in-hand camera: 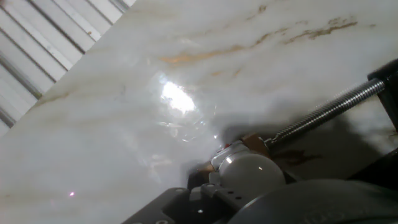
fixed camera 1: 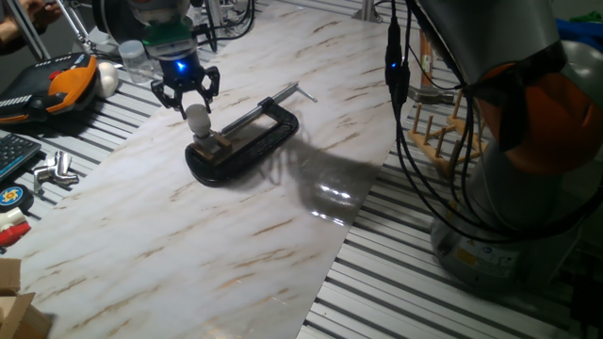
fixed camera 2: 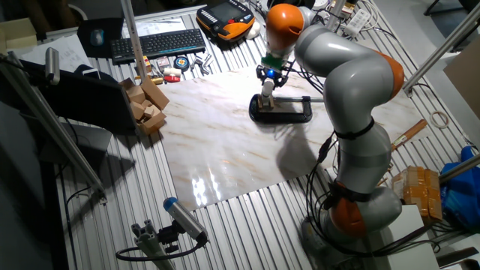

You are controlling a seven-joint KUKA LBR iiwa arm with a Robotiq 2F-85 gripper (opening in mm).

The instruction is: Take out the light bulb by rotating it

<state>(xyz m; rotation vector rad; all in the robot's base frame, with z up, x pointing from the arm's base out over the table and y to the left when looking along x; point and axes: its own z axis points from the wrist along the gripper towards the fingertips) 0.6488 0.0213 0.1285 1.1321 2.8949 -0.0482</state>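
Observation:
The light bulb (fixed camera 1: 198, 120), small, white and round, stands upright in a tan wooden socket block (fixed camera 1: 215, 146). The block is held in a black C-clamp (fixed camera 1: 247, 141) on the marble board. My gripper (fixed camera 1: 187, 100) hangs directly over the bulb with its black fingers (fixed camera 1: 210, 87) closed on either side of the bulb's top, gripping it. In the other fixed view the gripper (fixed camera 2: 270, 76) sits just above the bulb (fixed camera 2: 267, 89). In the hand view the bulb (in-hand camera: 249, 172) shows close at the bottom, beside the clamp's screw (in-hand camera: 323, 112).
An orange and black device (fixed camera 1: 66, 85) and a white egg-shaped object (fixed camera 1: 109, 77) lie at the back left. A wooden peg rack (fixed camera 1: 438, 132) stands right of the marble board (fixed camera 1: 236, 245). Wooden blocks (fixed camera 2: 146, 105) and a keyboard (fixed camera 2: 157, 43) lie beyond the board.

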